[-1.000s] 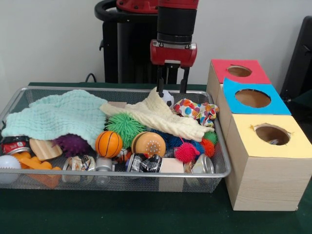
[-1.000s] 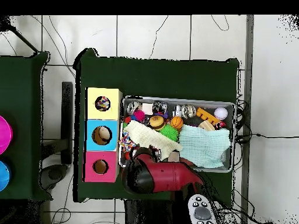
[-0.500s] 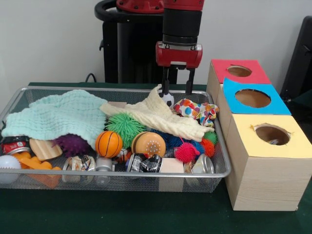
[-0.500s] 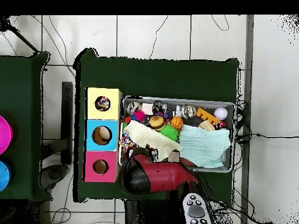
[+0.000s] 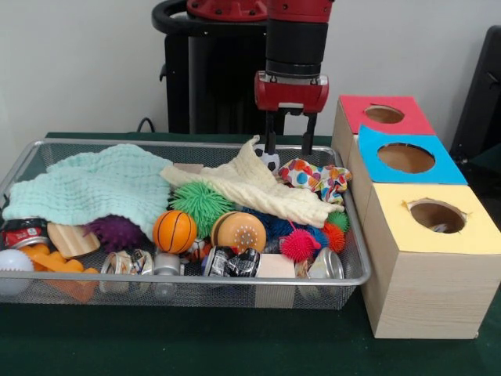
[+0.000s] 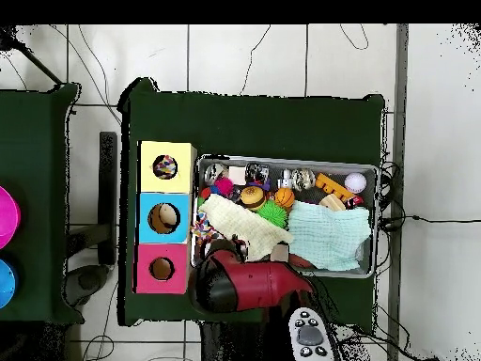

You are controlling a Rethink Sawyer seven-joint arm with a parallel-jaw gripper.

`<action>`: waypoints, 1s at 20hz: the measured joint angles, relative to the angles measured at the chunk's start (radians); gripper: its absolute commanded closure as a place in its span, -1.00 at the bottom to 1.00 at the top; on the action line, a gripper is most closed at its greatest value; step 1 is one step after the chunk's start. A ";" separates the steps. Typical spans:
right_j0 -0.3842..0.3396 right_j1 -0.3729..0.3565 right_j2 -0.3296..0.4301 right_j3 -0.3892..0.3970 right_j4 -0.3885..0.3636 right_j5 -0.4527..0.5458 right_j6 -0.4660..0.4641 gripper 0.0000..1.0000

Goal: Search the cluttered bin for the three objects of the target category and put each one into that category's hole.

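Front view: hand (image 5: pixel 290 144) hangs over the far right end of the wire bin (image 5: pixel 235 280), fingers apart, nothing between them, tips just above bin contents. Small black-and-white ball (image 5: pixel 271 160) sits right below the left tip, half hidden by the cream cloth (image 5: pixel 250 186). Cream cloth runs from bin centre toward 4 o'clock. Patterned cloth (image 5: pixel 316 178) just beside it at 3 o'clock, near the bin's right wall. Mint cloth (image 5: pixel 94 188) covers the left half. Along the front: green spiky ball (image 5: pixel 200 203), purple spiky ball (image 5: pixel 116 231), mini basketball (image 5: pixel 174 231), toy hamburger, pink spiky ball (image 5: pixel 300 244), crushed cans (image 5: pixel 232 262), white ball (image 5: pixel 14 269) at the left corner. Which category is the target, can't tell. Boxes stand right of the bin on the green bench (image 5: pixel 235 348): red box (image 5: pixel 382 114) farthest, blue box (image 5: pixel 407 159) in the middle, yellow box (image 5: pixel 435 227) nearest, each w/ a round hole on top.

Overhead view: red arm (image 6: pixel 246 285) lies at 6 o'clock of the bin, its round head over the bin's lower left corner, so the hand itself is hidden. Bin's upper row shows cans, basketball, white ball at the right end. Yellow box's hole holds something multicoloured, blue box's hole something tan, red box's hole looks dark. Boxes are stacked at 9 o'clock of the bin, touching or nearly so.
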 measured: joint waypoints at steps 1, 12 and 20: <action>0.001 0.009 -0.004 0.000 0.000 -0.011 0.000 -1.00; 0.019 0.063 -0.030 0.000 0.000 -0.081 0.000 -1.00; 0.047 0.090 -0.053 -0.001 0.000 -0.115 0.000 -1.00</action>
